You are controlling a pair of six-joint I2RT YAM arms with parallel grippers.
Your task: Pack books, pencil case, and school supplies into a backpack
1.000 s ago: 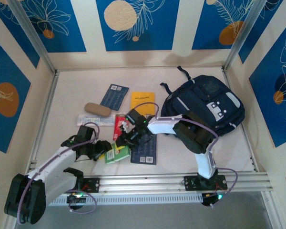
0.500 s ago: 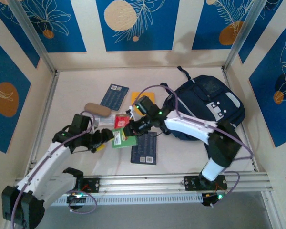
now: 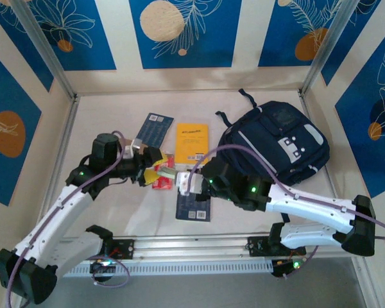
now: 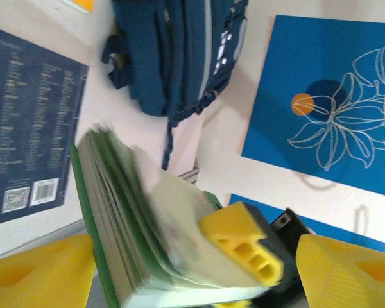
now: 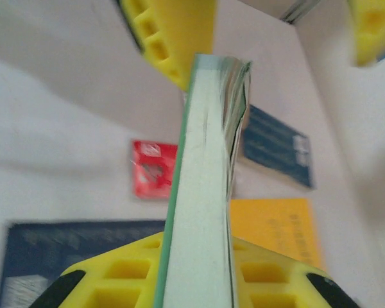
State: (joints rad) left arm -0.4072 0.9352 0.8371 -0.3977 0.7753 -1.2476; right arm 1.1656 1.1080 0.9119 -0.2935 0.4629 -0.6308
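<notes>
Navy print marks the nearest thing on the counter (image 3: 96, 115): a dark book (image 3: 194, 206) lying flat at 6 o'clock, just past the arm bases. Just beyond it, near the counter's middle, the two arms meet over the green book (image 5: 202, 192), which hangs off the surface. The right fingers (image 5: 115, 279) are clamped on its lower end, one on each face. The left fingers (image 4: 32, 276) stand spread wide on either side of the book and seem not to press it, so the right arm alone appears to carry it. Under the meeting point the red packet (image 5: 155, 168) lies flat on the counter. Farther back sit the yellow-orange book (image 3: 192, 141) at 12 o'clock and a second navy book (image 3: 155, 128) at 11 o'clock. The backpack (image 3: 276, 144) lies at 2 o'clock, well apart from the green book.

The step in hand looks like packing the school supplies, green book first. The next move calls for the left fingers to close on the green book before the right fingers let go. Whether the backpack's mouth is unzipped cannot be told from above. If it is not, the free right fingers will have to hold it open before the book goes in.
</notes>
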